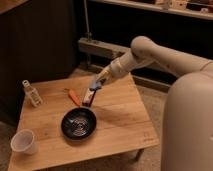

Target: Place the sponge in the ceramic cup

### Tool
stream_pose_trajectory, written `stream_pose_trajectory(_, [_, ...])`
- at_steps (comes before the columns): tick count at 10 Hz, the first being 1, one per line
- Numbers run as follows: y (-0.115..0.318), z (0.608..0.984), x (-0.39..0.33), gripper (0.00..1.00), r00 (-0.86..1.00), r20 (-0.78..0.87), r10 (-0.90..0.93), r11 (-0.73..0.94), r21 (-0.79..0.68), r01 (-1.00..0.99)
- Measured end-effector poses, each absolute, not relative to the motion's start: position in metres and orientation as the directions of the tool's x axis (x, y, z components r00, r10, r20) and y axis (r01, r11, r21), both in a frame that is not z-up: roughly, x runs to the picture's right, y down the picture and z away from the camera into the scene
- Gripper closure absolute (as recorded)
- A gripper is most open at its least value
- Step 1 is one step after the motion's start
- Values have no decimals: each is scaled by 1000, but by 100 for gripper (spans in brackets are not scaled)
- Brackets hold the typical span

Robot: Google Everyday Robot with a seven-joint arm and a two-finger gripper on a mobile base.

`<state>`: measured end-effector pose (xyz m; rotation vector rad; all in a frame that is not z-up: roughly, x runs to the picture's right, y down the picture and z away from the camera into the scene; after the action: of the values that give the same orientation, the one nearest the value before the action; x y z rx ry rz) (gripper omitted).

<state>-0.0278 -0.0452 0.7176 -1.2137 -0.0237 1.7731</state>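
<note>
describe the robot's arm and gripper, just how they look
The arm is smooth, rounded and cream-white, built of thick tube-like links. It narrows to a small gripper with a yellowish wrist, which hangs above the table by the bar. No cables or markings show.

The small light-blue sponge (95,85) is pinched in the gripper (98,81), aloft over the table (120,125). The white ceramic cup (23,141) stands upright, well apart, down-left of that gripper.
</note>
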Motion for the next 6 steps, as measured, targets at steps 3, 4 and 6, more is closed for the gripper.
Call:
stream_pose_trajectory(3, [-35,686,-82,100,72,-648,758,-442,-592,-674])
stream_pose_trajectory(4, [-24,669,-107,100,128,-618,776,-394,-632,-667])
stream_pose_trajectory(6, [-4,640,-154,100,226,-556,800,-308,-703,-641])
